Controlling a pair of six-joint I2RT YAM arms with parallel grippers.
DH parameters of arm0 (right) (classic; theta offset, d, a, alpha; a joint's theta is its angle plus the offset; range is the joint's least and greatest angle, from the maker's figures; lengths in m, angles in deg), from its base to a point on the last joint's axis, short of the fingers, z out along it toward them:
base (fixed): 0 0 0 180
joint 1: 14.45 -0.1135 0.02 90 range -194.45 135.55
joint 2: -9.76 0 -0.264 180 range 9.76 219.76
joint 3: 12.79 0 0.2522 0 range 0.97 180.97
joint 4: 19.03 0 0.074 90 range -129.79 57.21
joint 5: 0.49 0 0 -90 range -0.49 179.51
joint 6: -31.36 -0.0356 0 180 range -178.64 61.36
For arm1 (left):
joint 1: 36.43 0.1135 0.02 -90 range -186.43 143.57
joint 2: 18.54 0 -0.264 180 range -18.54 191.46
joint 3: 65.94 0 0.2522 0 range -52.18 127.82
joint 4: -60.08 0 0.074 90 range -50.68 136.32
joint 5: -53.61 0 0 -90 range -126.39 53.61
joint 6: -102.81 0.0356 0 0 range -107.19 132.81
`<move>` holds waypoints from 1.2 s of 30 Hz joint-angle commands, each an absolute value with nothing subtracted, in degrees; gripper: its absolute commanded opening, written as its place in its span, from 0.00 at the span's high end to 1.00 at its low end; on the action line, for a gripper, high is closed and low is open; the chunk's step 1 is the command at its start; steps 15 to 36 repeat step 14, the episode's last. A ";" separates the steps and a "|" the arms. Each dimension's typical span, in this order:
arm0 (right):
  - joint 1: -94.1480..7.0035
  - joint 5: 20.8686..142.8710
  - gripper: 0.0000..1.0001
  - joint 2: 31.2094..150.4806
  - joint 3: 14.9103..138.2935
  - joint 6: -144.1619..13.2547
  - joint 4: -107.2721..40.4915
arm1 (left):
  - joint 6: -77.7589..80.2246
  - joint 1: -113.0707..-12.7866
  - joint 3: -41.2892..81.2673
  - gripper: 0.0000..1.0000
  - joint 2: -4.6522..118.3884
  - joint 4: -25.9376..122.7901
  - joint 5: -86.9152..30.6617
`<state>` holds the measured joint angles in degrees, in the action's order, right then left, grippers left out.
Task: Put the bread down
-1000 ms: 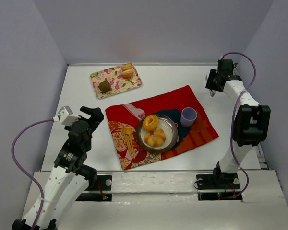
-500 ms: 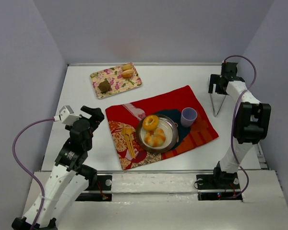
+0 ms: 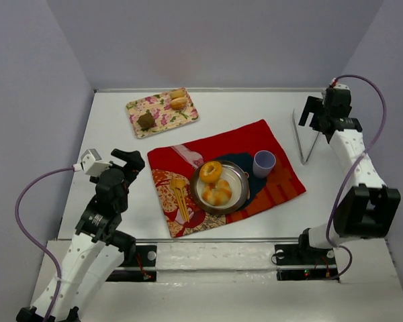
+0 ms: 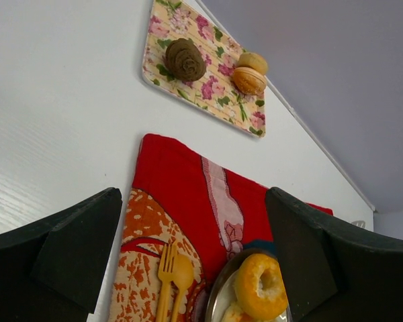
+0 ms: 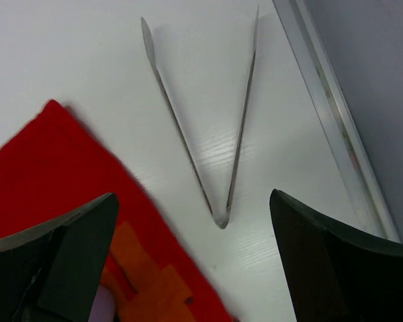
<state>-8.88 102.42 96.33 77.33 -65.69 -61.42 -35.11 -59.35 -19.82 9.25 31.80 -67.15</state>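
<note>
Doughnut (image 3: 210,172), roll (image 3: 217,194) on metal plate (image 3: 239,178); buns (image 3: 178,103) wait on floral tray (image 3: 162,111); tongs (image 3: 303,137) unheld; left gripper (image 4: 191,231), right gripper (image 5: 195,238) spread.

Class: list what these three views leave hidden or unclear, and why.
1. Left wrist view: metal plate, cut off by the bottom edge.
2. Right wrist view: purple cup, only a sliver at the bottom edge.
3. Top view: dark lump on the floral tray, too small to identify.

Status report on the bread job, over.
Left hand open, empty. Right hand open above tongs lying on table. Bread sits on plate; nothing blocking it.
</note>
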 commanded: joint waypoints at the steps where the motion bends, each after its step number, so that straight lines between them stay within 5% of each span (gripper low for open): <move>1: -8.64 101.03 0.00 86.60 67.54 -78.57 -59.61 | -35.97 -59.46 -18.61 0.01 9.32 32.96 -70.23; 14: -8.64 92.94 0.00 58.47 38.69 -89.82 -43.00 | -36.58 -59.46 -16.94 0.01 16.44 34.46 -65.84; 36: -8.64 92.94 0.00 58.47 38.69 -89.82 -43.00 | -36.58 -59.46 -16.94 0.01 16.44 34.46 -65.84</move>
